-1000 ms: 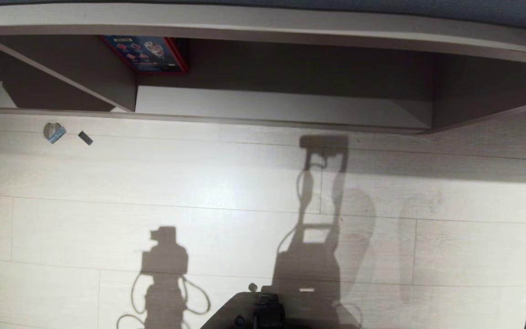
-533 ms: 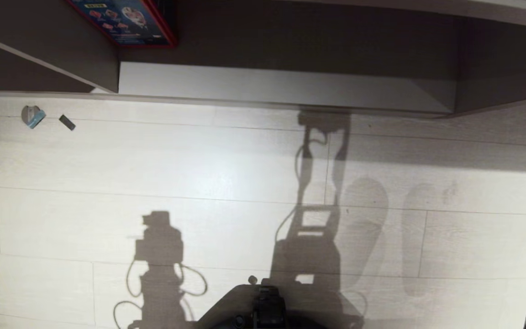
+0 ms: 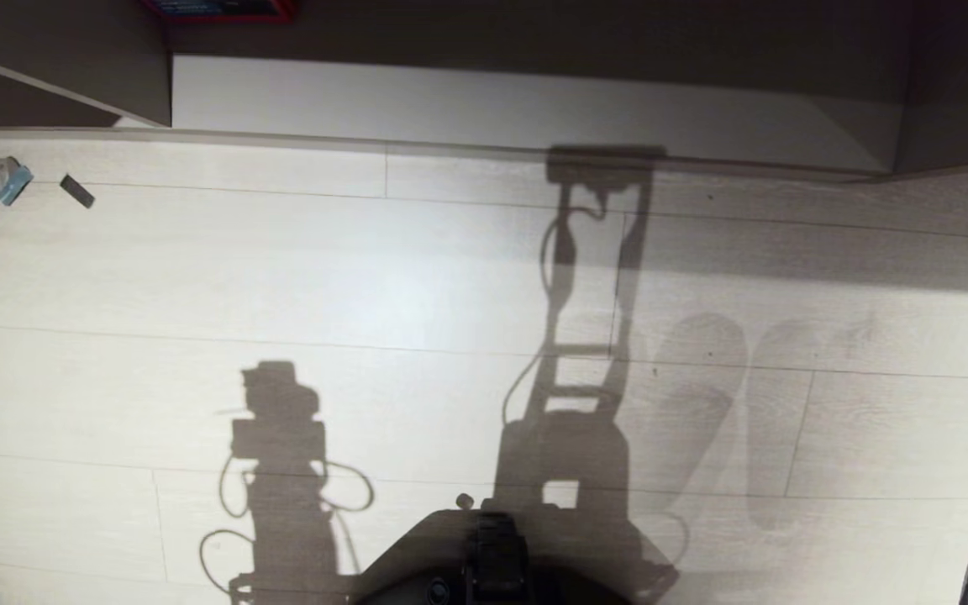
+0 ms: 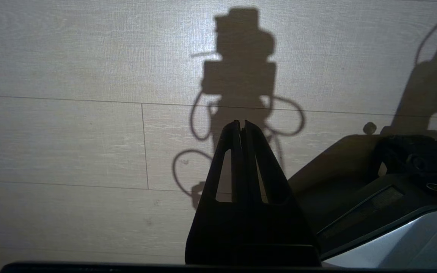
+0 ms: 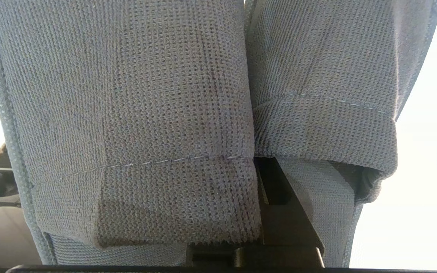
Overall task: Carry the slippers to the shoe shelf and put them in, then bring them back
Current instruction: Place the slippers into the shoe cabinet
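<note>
Slippers, dark grey knitted slides (image 5: 135, 113), fill the right wrist view, pinched by right end effector (image 5: 275, 189); carrying step, probably. Next: reach beige laminate shoe shelf (image 3: 526, 109), upper frame. Left end effector (image 4: 241, 127) pressed together, empty.

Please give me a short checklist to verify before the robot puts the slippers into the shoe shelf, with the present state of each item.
1. Slippers held by the right gripper: ok. Both grey bands fill the right wrist view, with a dark finger showing between them.
2. Left gripper free and shut: ok, its fingers meet over bare floor.
3. Shoe shelf ahead: ok, its pale base board runs along the top of the head view.
4. Space in the shelf opening: ok in the part seen; the upper part is cut off.
5. Floor in front: mostly ok; a small blue-grey piece and a dark strip lie far left.
</note>
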Motion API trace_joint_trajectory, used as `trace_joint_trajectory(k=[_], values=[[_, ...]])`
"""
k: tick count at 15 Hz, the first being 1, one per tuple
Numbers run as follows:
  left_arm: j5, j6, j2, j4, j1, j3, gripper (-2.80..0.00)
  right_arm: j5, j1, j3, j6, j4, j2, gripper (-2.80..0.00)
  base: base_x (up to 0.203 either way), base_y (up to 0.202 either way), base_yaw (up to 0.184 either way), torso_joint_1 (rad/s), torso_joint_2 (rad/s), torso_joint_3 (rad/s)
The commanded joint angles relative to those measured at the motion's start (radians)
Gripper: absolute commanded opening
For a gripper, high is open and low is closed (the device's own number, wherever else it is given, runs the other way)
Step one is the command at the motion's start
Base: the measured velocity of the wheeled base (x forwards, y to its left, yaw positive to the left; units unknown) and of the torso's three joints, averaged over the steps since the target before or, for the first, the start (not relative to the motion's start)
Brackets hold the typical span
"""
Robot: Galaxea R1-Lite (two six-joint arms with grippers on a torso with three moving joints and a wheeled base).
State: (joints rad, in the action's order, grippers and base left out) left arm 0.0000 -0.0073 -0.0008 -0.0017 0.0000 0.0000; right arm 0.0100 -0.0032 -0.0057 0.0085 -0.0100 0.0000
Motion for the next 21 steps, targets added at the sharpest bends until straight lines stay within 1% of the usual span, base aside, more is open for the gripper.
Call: trace_joint_trajectory(k=[1, 6, 8, 9, 12, 15, 18, 20, 21], values=[[0.000, 0.000, 0.001, 0.000, 0.000, 0.000, -2.80, 0.001, 0.000, 0.000, -0.004, -0.001, -0.002, -2.80, 0.000, 0.000, 0.000, -0.002, 0.00, -0.076], [0.000, 0.000, 0.001, 0.000, 0.000, 0.000, -2.80, -0.003, 0.000, -0.006, -0.011, -0.003, -0.002, -2.80, 0.000, 0.000, 0.000, 0.002, 0.00, -0.014], [0.000, 0.000, 0.001, 0.000, 0.000, 0.000, -2.80, -0.021, 0.001, -0.074, -0.004, -0.014, 0.032, -2.80, 0.000, 0.000, 0.000, 0.000, 0.00, 0.000], [0.000, 0.000, 0.001, 0.000, 0.000, 0.000, -2.80, -0.032, 0.001, -0.112, 0.000, -0.014, 0.093, -2.80, 0.000, 0.000, 0.000, 0.000, 0.00, 0.000], [0.000, 0.001, 0.001, 0.000, 0.000, 0.000, -2.80, -0.075, 0.002, -0.250, 0.003, 0.023, 0.374, -2.80, 0.000, 0.000, 0.000, 0.000, 0.00, 0.000], [0.000, 0.001, 0.001, 0.000, 0.000, 0.000, -2.80, -0.121, 0.003, -0.344, -0.037, 0.157, 0.699, -2.80, 0.000, 0.000, 0.000, 0.000, 0.00, 0.000], [0.000, 0.002, 0.001, 0.000, 0.000, 0.000, -2.80, -0.155, 0.009, -0.434, -0.088, 0.386, 1.000, -2.80, 0.000, 0.000, 0.000, 0.000, 0.00, 0.000], [0.000, 0.003, 0.001, 0.000, 0.000, 0.000, -2.80, -0.173, 0.046, -0.520, -0.110, 0.537, 1.138, -2.80, 0.000, 0.000, 0.000, 0.000, 0.00, 0.000], [0.000, 0.003, 0.001, 0.000, 0.000, 0.000, -2.80, -0.175, 0.083, -0.563, -0.117, 0.588, 1.177, -2.80, 0.000, 0.000, 0.000, 0.000, 0.00, 0.000]])
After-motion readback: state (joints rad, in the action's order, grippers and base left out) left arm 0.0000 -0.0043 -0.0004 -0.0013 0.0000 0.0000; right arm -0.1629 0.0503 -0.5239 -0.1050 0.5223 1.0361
